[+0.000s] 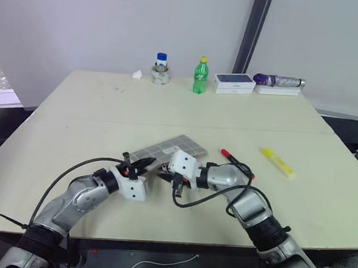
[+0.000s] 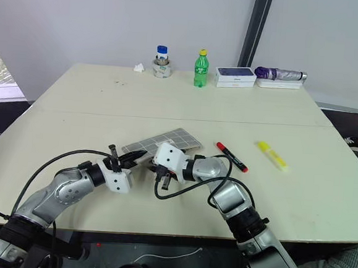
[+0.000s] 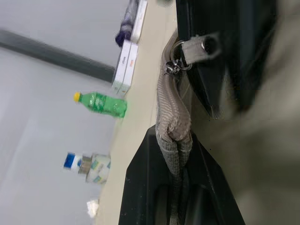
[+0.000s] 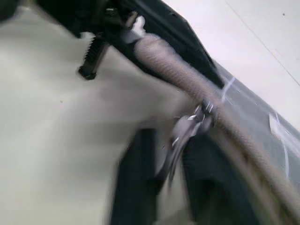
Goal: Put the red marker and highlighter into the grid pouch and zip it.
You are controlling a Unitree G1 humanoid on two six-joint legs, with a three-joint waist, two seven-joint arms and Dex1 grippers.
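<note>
While your left gripper (image 1: 144, 163) is clamped on the near-left end of the grid pouch (image 1: 173, 148), pinching the fabric edge between its fingers (image 3: 140, 187), your right gripper (image 1: 165, 176) sits at the zipper pull (image 4: 190, 127), its fingers parted either side of the tab; whether they press it you cannot tell. The red marker (image 1: 237, 163) lies on the table (image 1: 106, 109) just right of the pouch, and the highlighter (image 1: 277, 162) farther right, apart from it.

The grid pouch is held up off the worktop (image 2: 76, 95), with both grippers at its near edge. The red marker (image 2: 231, 157) lies just right of it, the highlighter (image 2: 271, 155) farther right.
</note>
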